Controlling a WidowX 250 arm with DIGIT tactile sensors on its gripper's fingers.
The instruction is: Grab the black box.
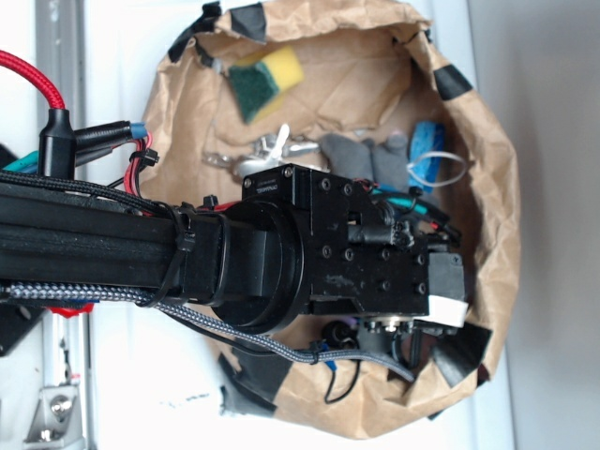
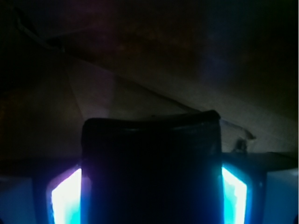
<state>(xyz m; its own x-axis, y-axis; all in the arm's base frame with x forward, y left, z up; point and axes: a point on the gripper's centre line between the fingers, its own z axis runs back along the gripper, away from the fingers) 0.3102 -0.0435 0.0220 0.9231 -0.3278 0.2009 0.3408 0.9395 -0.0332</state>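
Where tape patches its rim, crumpled brown paper (image 1: 487,169) on white table (image 1: 544,94).

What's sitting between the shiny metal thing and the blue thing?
A gray, cloth-like lump lies between the shiny metal piece and the blue thing. The exterior view shows it; the wrist view is too dark.

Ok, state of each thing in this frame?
black box: dark shape filling the wrist view, between two lit pads
gripper: down in the bag, jaws hidden
sponge: lying loose in the bag
bag: open, rim taped
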